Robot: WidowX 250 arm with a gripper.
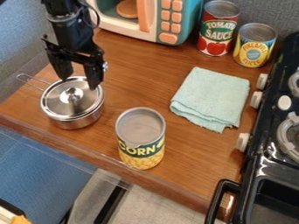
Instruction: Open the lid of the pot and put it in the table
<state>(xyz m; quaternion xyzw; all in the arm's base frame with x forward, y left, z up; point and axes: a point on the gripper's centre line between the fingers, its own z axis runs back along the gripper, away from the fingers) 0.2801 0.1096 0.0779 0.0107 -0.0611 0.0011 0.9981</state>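
Fingers [93, 75] hang spread well apart over the lid [57, 101] of the metal pot [77, 123].

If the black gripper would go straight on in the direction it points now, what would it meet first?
Most likely the lid of the pot, around its knob: the gripper points down over it, fingers apart. How much height remains is unclear from this slanted view.

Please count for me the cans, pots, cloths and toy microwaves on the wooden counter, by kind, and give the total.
Cans: 3 (front can, red can, back yellow can)
Pot: 1
Cloth: 1
Toy microwave: 1
Total: 6
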